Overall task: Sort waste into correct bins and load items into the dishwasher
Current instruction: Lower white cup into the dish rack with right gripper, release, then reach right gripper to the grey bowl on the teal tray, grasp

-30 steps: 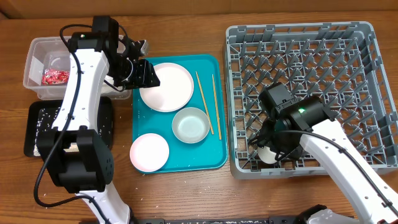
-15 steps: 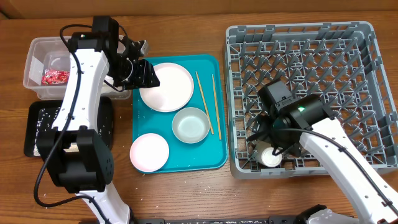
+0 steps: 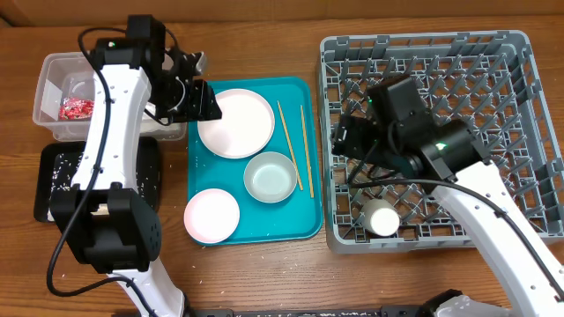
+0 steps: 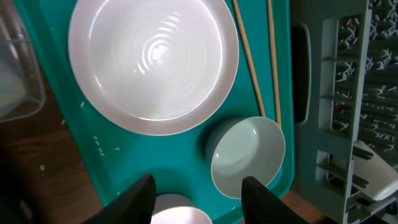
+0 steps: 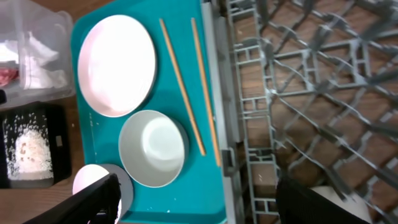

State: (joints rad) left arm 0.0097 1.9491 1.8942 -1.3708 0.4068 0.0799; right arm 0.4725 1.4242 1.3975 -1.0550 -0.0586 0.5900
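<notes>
Reaching for chopsticks (image 5: 182, 87) on teal tray (image 3: 264, 224) likely next: lower your right gripper (image 3: 346, 139) with fingers spread, pinch both sticks mid-length; left gripper (image 4: 198, 198) over tray, fingers apart, empty.

1. Wooden table (image 3: 264, 35), brown plank grain, bare strips along the back and front edges.
2. Far left, toward the back: clear tub (image 3: 62, 58), standing directly on the wood.
3. Just in front of the tub: black tray (image 3: 39, 180), flat on the wood; contact between the two not discernible.
4. Centre: teal tray (image 3: 264, 224), flat, just right of the tub and black tray.
5. Right: grey dish rack (image 3: 423, 40), largest item, just beside the teal tray.
</notes>
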